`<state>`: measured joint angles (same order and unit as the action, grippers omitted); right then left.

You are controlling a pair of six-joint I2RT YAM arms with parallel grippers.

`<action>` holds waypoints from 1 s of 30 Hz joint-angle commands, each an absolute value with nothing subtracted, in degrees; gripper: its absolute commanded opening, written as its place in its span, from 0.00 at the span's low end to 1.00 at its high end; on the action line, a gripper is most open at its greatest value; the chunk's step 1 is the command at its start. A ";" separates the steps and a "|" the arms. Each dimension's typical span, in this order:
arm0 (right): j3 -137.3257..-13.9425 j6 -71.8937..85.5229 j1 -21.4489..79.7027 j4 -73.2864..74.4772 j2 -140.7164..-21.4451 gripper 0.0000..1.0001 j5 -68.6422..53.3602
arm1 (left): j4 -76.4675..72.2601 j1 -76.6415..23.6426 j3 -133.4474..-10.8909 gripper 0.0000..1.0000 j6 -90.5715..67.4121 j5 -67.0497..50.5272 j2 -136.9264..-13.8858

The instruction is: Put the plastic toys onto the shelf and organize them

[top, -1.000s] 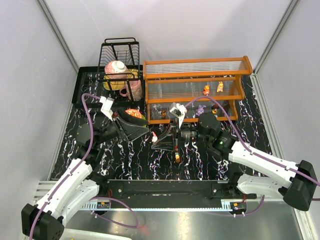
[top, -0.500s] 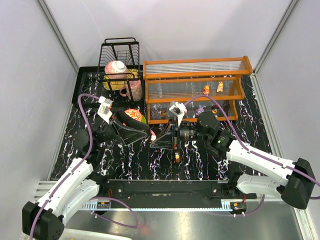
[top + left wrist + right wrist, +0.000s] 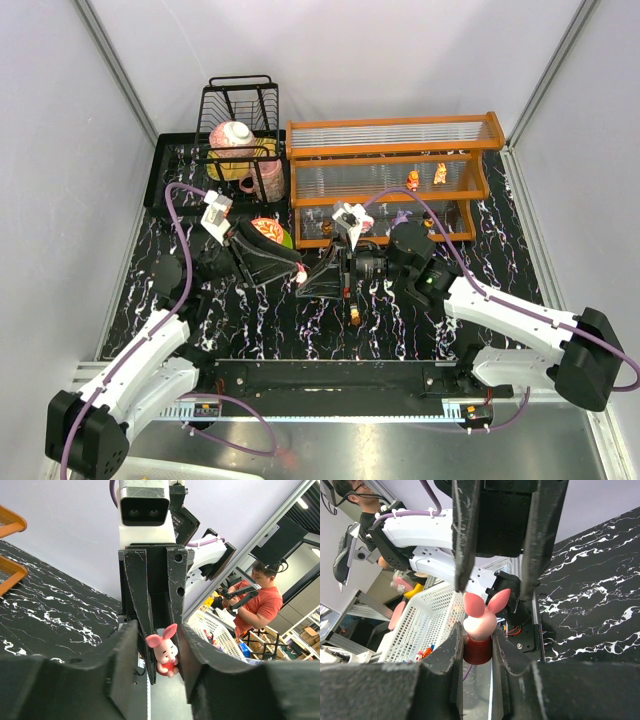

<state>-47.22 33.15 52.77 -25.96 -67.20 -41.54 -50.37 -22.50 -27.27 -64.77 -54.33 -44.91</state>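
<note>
Left claw (image 3: pixel 160 630) closer — one pink piglet (image 3: pixel 479 616)

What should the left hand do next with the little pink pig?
Probably close fully on the pig. The right hand grips its red body, and the left hand sits around its head with a gap showing, so it likely can't take the pig yet.

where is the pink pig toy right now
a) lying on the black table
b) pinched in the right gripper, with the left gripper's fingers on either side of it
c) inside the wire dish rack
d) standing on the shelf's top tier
b: the right wrist view shows the right gripper clamped on the red base of the pink pig toy, held in the air, while the left gripper flanks it.
</note>
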 commanded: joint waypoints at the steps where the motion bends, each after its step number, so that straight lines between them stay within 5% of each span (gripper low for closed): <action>1: -48.34 33.93 52.38 -30.50 -67.15 0.00 -43.15 | -56.07 -23.03 -27.69 0.38 -65.30 -55.98 -45.09; 9: -49.04 34.28 52.38 -31.55 -67.94 0.00 -43.33 | -56.43 -23.47 -27.07 0.26 -65.65 -56.25 -44.91; 24: -48.78 34.28 52.29 -32.70 -67.41 0.00 -42.80 | -61.44 -23.82 -25.84 0.33 -68.91 -57.66 -45.44; 30: -48.69 34.10 52.21 -32.87 -67.50 0.00 -42.89 | -61.44 -23.91 -26.10 0.17 -68.91 -57.92 -45.62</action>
<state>-47.22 34.02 52.77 -29.82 -67.70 -43.24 -56.77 -23.53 -25.71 -68.64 -55.75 -45.76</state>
